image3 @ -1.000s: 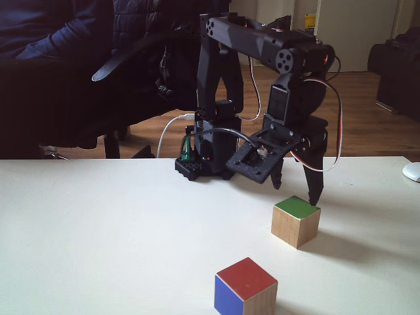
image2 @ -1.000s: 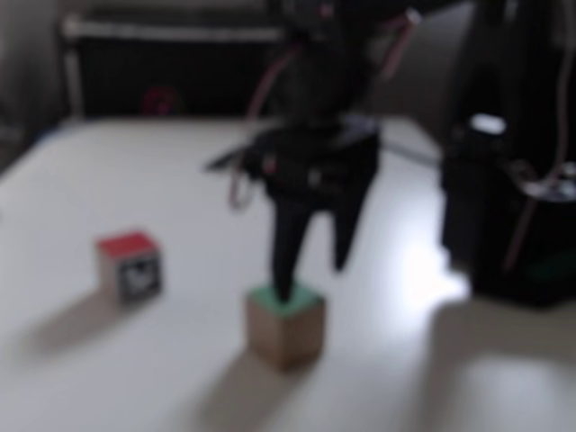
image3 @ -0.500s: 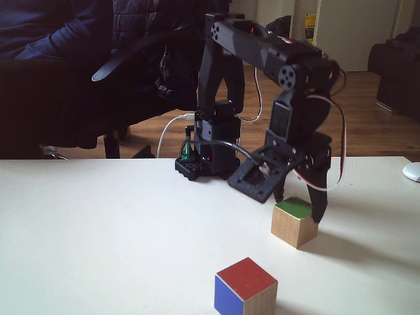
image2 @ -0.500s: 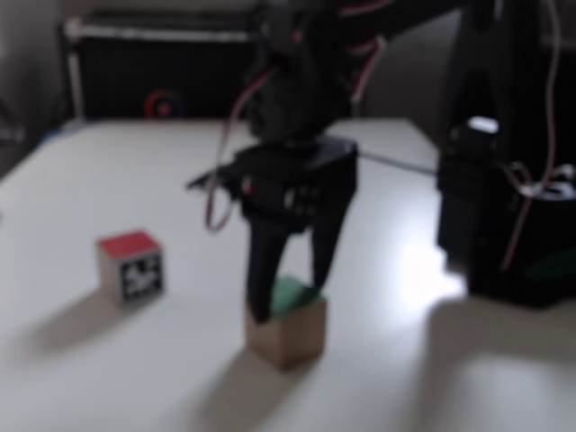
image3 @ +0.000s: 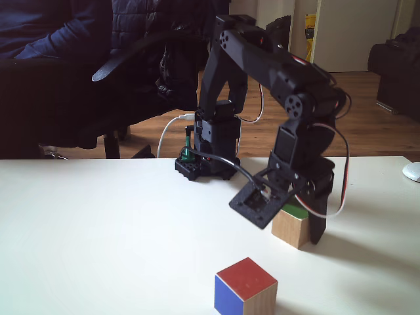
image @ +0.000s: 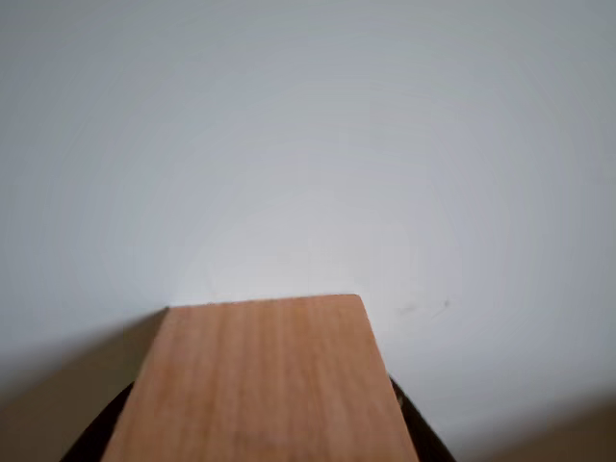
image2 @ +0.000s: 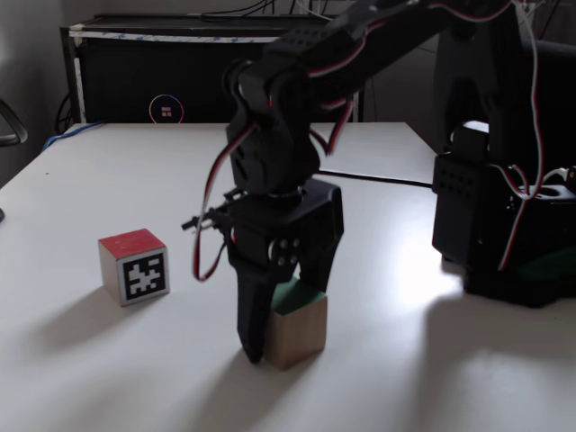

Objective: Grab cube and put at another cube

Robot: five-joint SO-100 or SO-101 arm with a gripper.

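The cube [image2: 299, 326] has light wood sides and a green top and rests on the white table [image2: 108, 378]. My gripper [image2: 286, 324] is lowered over it, open, with one finger at its left side and the other behind its right. In another fixed view the cube [image3: 291, 227] sits between the fingers of my gripper [image3: 296, 231]. The other view shows the cube's wood face [image: 260, 380] close up, with dark fingers [image: 416, 430] at its lower edges. Another cube [image2: 133, 266], red on top with a black-and-white marker, stands apart to the left; its red and blue faces [image3: 245, 287] show near the front.
The arm's black base [image2: 504, 225] stands at the right of the table, its cables trailing. A person in dark clothing [image3: 52, 65] sits behind the table. A white mouse [image3: 412, 172] lies at the right edge. A dark cabinet [image2: 180, 72] lines the back.
The gripper has come down from above the green top until its fingers straddle the cube's sides. Neither cube has moved.
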